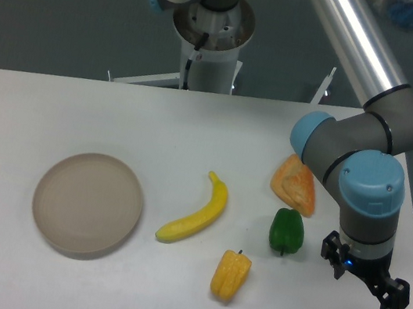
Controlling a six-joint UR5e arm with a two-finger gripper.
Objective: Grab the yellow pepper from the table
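A round beige plate (88,203) lies flat on the left part of the white bench (31,109). To its right a long curved banana (196,212) rests on the bench, its stem end pointing away from the camera. Just below and right of the banana's middle lies the yellow pepper (231,275), on its side near the front edge, its short dark stem pointing up the picture and touching nothing else. Right of it stands a green pepper (287,231), and just behind that sits a pale orange wedge (296,184), partly hidden by the robot arm (367,142). Farthest right, the tool (364,281) hangs over the bench beside the green pepper, well apart from the yellow one. It grips nothing; how wide its fingers are spread I cannot tell.
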